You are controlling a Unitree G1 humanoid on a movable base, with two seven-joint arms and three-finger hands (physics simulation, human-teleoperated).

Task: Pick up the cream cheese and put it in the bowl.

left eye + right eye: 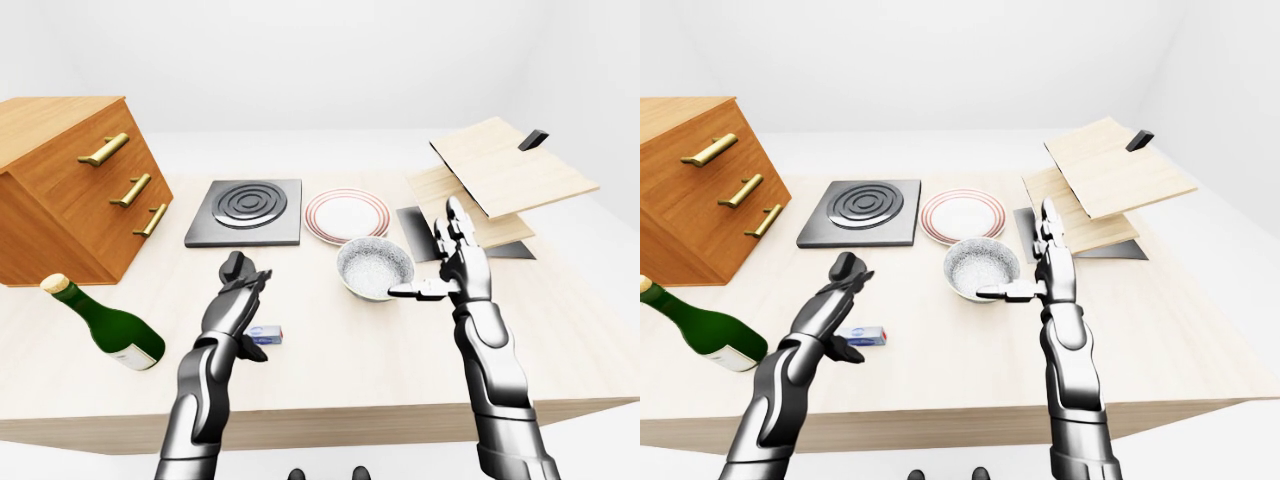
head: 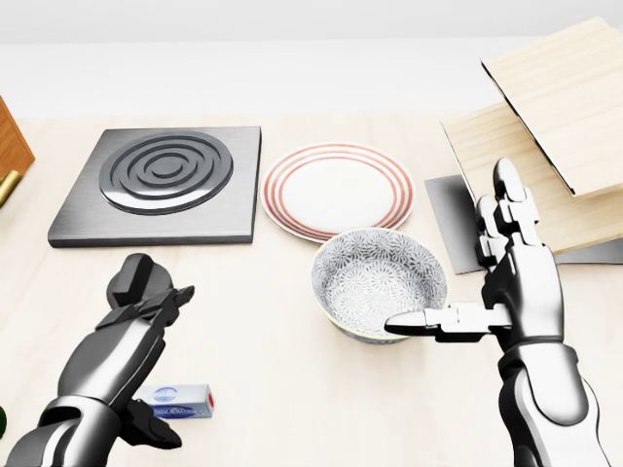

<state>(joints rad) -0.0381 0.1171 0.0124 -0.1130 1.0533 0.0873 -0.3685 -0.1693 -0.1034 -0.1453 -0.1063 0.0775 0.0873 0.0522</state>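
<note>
The cream cheese box (image 2: 176,400) lies on the table (image 2: 263,360), ungrasped, beneath the left hand (image 2: 136,321), whose fingers curl inward for pickup; the right hand (image 2: 506,282) waits splayed beside the patterned bowl (image 2: 379,282)

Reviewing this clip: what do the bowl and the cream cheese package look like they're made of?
The bowl looks like glazed ceramic: glossy, with a fine blue-grey pattern inside. The cream cheese looks like a printed cardboard or foil-wrapped box: a flat-sided block with blue-and-white labelling. Its exact material is unclear.

cream cheese (image 2: 178,399) lower left — bowl (image 2: 380,283) right
</note>
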